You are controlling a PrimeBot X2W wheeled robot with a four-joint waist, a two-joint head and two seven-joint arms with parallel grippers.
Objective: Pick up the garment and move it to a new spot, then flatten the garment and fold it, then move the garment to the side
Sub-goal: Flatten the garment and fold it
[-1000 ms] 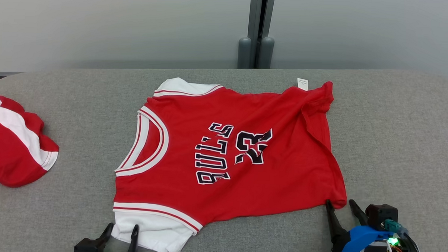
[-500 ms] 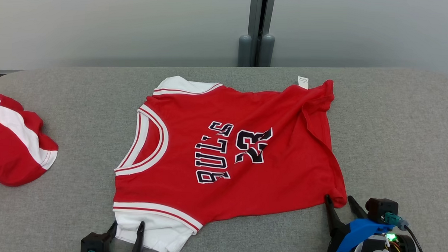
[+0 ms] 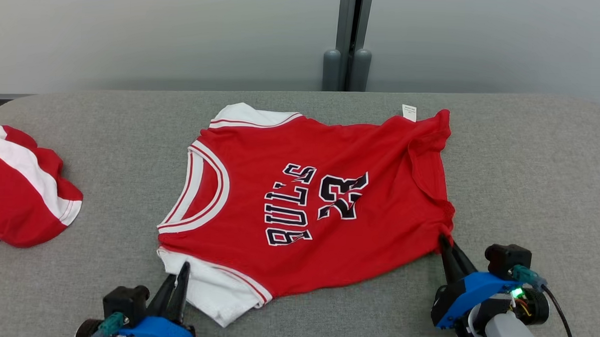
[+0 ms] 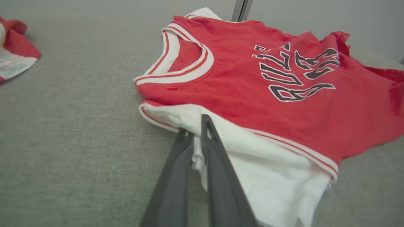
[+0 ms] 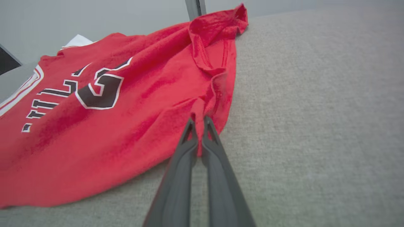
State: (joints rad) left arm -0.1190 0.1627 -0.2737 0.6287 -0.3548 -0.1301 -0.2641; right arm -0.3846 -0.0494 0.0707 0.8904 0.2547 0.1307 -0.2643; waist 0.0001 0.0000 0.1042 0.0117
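The garment [image 3: 323,204] is a red jersey with white sleeves and dark "BULLS 23" lettering, spread on the grey table [image 3: 530,161] with its neck opening to the left. My left gripper [image 3: 179,276] is shut on the near white sleeve [image 4: 252,157], pinching the cloth between its dark fingers [image 4: 217,164]. At the jersey's near right hem corner my right gripper [image 3: 447,243] is shut on the red fabric [image 5: 202,110], which bunches up between its fingertips. The hem's far right corner is folded over with a white label [image 3: 408,112] sticking out.
A second red and white garment [image 3: 19,198] lies crumpled at the table's left edge. A grey wall with a dark vertical post [image 3: 349,40] runs behind the table. Bare grey table surface lies to the right of the jersey.
Both grippers have gone from open to shut on the jersey's near edge. The near sleeve and the near right hem corner have been drawn inward and bunched.
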